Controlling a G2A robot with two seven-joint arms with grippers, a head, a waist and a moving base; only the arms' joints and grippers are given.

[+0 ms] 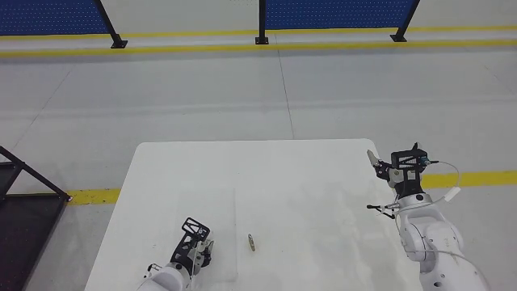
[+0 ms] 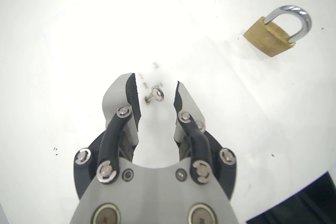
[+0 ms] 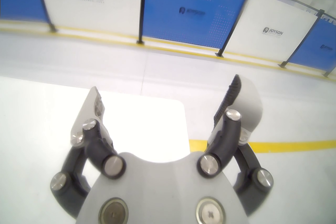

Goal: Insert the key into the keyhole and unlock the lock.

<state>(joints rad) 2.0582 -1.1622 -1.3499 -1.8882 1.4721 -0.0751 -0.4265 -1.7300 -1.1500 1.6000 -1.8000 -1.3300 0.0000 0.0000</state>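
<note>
Half open, left tool (image 2: 155,79) over key (image 2: 156,94)

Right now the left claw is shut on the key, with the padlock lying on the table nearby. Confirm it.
Wrong on the grip: the left claw is open, and the key lies loose on the table between its fingers, as the left wrist view shows. The padlock does lie nearby.

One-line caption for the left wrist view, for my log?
Open left gripper poised over the small key on the white table, brass padlock lying apart from both.
</note>
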